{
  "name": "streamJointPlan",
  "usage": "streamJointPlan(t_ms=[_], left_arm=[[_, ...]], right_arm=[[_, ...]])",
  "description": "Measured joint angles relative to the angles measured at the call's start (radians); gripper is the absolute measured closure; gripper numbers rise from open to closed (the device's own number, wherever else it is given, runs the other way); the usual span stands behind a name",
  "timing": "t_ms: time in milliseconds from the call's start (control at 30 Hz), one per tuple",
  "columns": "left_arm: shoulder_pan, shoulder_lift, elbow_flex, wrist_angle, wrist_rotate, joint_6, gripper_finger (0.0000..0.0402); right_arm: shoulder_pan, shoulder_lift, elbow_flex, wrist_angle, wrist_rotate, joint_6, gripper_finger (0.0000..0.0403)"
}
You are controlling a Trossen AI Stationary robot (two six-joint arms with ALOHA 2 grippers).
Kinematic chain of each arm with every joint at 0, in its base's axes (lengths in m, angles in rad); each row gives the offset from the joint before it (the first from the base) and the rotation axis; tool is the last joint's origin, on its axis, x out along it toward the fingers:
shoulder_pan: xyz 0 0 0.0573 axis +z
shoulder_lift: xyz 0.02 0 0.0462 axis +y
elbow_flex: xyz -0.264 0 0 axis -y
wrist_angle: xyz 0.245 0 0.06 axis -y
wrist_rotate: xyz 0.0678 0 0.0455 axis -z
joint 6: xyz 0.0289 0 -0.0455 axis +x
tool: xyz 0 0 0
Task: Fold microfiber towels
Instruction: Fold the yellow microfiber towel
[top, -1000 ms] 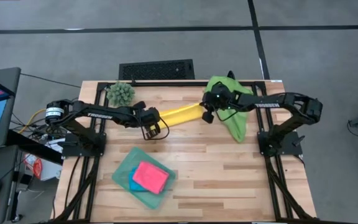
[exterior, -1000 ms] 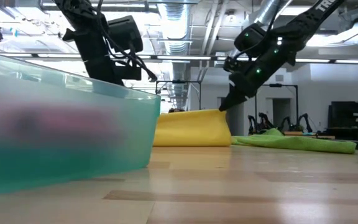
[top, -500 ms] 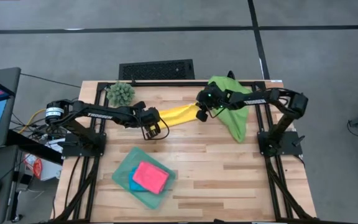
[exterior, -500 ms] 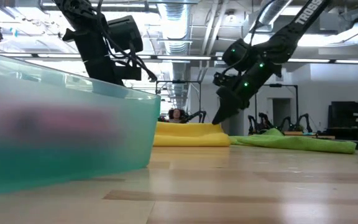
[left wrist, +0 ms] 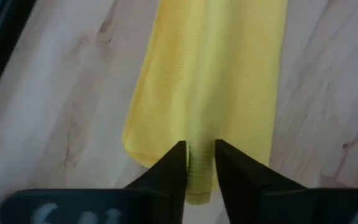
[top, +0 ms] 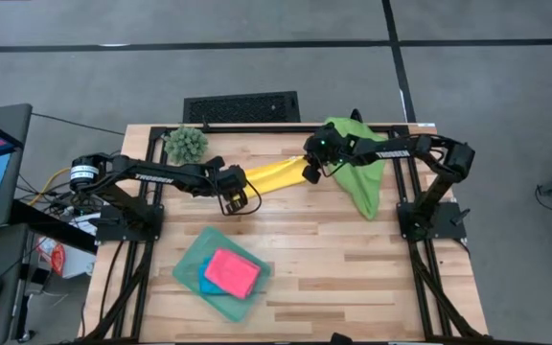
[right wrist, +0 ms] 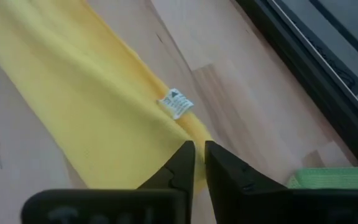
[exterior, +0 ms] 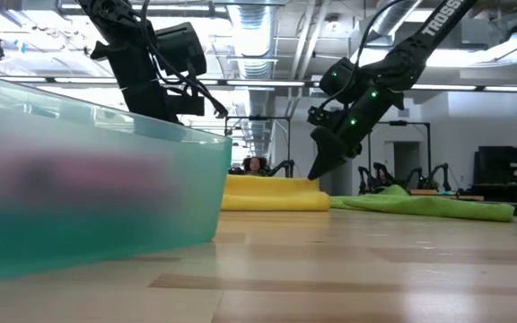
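At the table's (top: 353, 259) far centre: yellow towel (top: 274, 175) held at both ends.

The yellow towel lies as a long narrow folded band on the wood, running between the two grippers; a small white tag (right wrist: 176, 103) shows near one end. The left gripper (top: 239, 199) pinches one end, fingers (left wrist: 169, 171) narrowed on the cloth. The right gripper (top: 310, 176) pinches the other end, fingers nearly closed. The green towel (top: 357, 163) lies crumpled at the far right corner. The pink towel (top: 232, 271) lies folded over the blue towel (top: 205, 284) in the teal tray (top: 192, 254).
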Motion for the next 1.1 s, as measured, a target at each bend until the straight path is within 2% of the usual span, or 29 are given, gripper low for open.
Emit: streamJointPlan(t_ms=[200,333,433,533,600,667,800,867,967,1100], left_arm=[[0.000,0.000,0.000,0.002,0.001,-0.016,0.0258],[0.000,0.000,0.000,-0.006,-0.063,-0.052,0.0222],[0.000,-0.003,0.000,-0.008,-0.108,-0.092,0.0214],[0.000,-0.051,0.000,0.013,-0.088,-0.134,0.0216],[0.006,-0.097,0.000,0.065,-0.080,-0.128,0.0221],[0.043,-0.144,-0.016,0.132,-0.023,-0.094,0.0225],[0.219,-0.183,-0.094,0.185,0.318,-0.093,0.0230],[0.288,-0.184,-0.131,0.201,0.421,-0.067,0.0230],[0.334,-0.184,-0.169,0.214,0.448,0.009,0.0230],[0.327,-0.185,-0.186,0.223,0.433,0.102,0.0230]], right_arm=[[0.000,0.000,0.000,0.004,0.000,0.010,0.0305],[-0.005,0.000,0.000,0.016,0.001,0.032,0.0282],[-0.011,-0.003,-0.001,0.014,-0.013,0.044,0.0268],[-0.012,-0.035,-0.002,0.018,-0.115,-0.010,0.0257],[-0.007,-0.060,-0.002,0.020,-0.142,-0.049,0.0252],[-0.001,-0.069,-0.002,0.029,-0.138,-0.067,0.0250],[-0.005,-0.069,-0.002,0.030,-0.138,-0.048,0.0250],[-0.005,-0.069,-0.002,0.023,-0.138,-0.032,0.0252],[0.005,-0.068,-0.002,0.016,-0.139,-0.028,0.0252],[0.012,-0.068,-0.002,0.017,-0.140,0.000,0.0250]])
